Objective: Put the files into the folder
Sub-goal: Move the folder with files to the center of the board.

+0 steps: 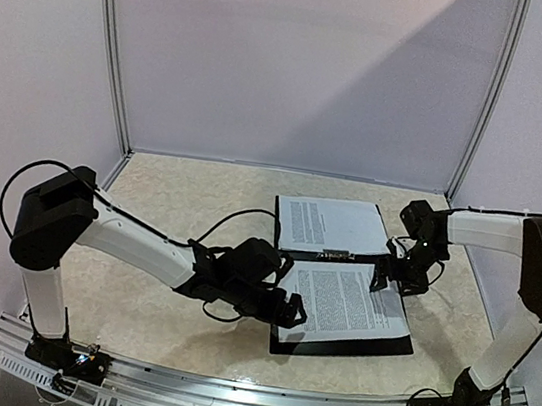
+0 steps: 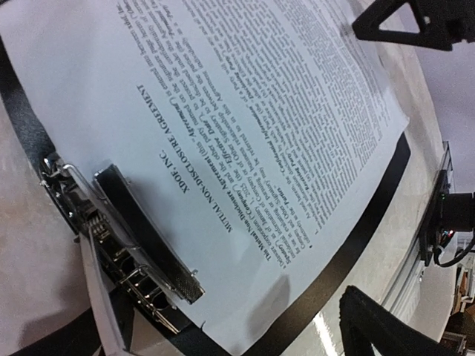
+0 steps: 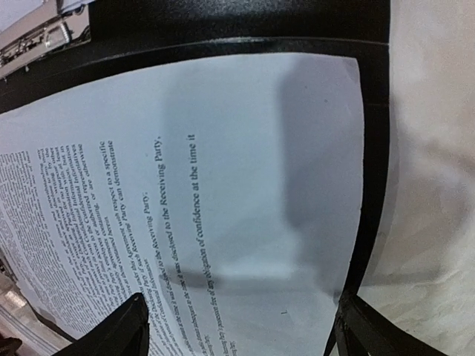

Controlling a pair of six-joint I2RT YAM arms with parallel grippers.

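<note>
Bolted at the near edge of the table, the arm bases are seen closest, and both arms are reached inward toward the folder – a black hinged one laid open flat, right of the table's centre. The files are found inside it: one printed sheet is spread on the near leaf, slightly skewed, and a second sheet is laid on the far leaf. Along the hinge between them a metal clip is seen, with the near sheet's titled end brought up beside another at the folder's left edge. Whether that end is pinched under the clip bar cannot be told.

The left gripper is held low at the left edge of the near sheet, its fingers spread wide with nothing between them. The right gripper is held over the right part of the same sheet, likewise parted and empty – the paper is seen lying flat beneath, not pinched. This placement at opposite sides is judged to serve squaring the sheet within the black border, so that no corner is caught when the cover is folded over.

With paper on both leaves and the folder not yet shut, the task is judged well advanced. Closing would call for one leaf to be lifted by its outer edge without the loose pages being dragged.
</note>
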